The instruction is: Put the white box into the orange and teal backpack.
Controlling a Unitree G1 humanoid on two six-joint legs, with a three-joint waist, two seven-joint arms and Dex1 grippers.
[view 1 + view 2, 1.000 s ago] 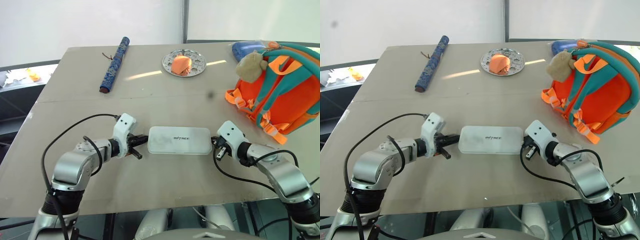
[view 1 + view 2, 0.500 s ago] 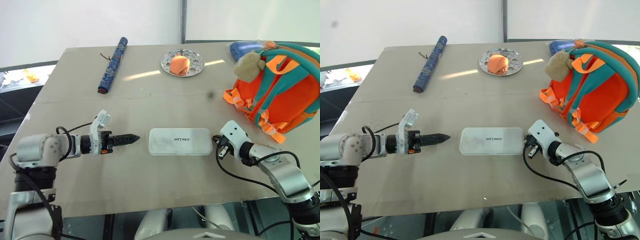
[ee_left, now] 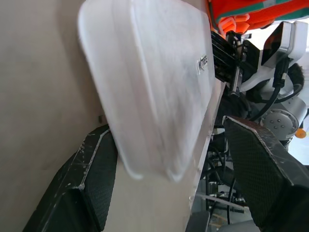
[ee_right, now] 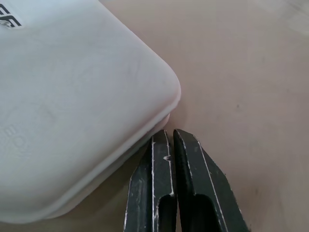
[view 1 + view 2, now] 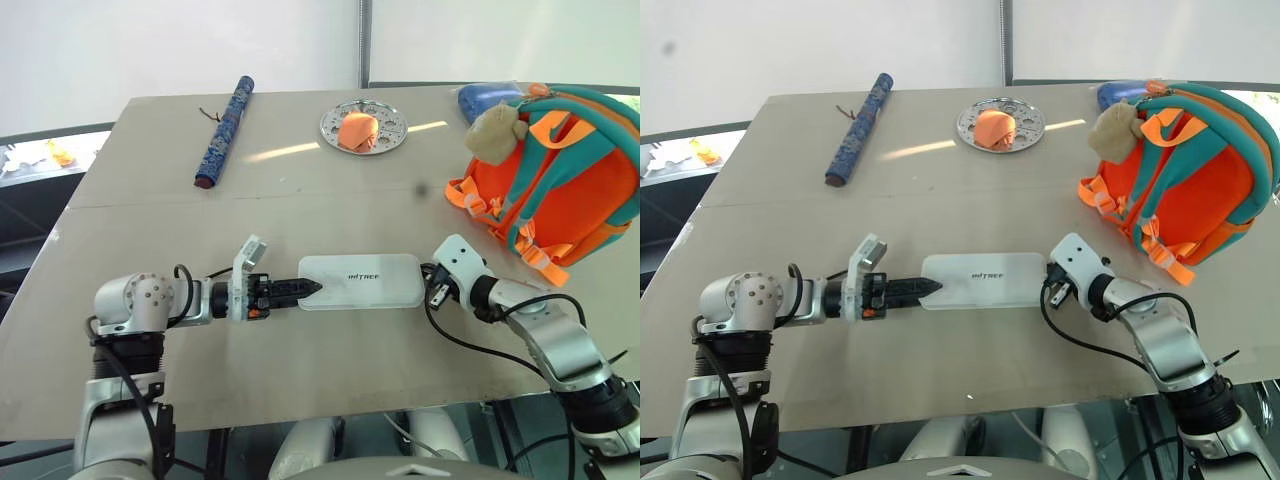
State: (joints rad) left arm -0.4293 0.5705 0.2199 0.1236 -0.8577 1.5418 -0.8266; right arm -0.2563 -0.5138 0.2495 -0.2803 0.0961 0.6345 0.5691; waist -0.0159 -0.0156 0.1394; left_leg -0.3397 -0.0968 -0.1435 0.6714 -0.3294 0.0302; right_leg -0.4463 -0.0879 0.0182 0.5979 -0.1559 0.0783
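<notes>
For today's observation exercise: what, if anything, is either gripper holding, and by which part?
Nothing is held. The open left gripper straddles one end of the white box; the shut right gripper meets the other end.

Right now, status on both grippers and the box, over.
Left gripper open, straddling white box end. Right gripper shut, tips against the opposite end. Box flat on table, outside the orange and teal backpack. Path between partly obstructed by right gripper.
</notes>
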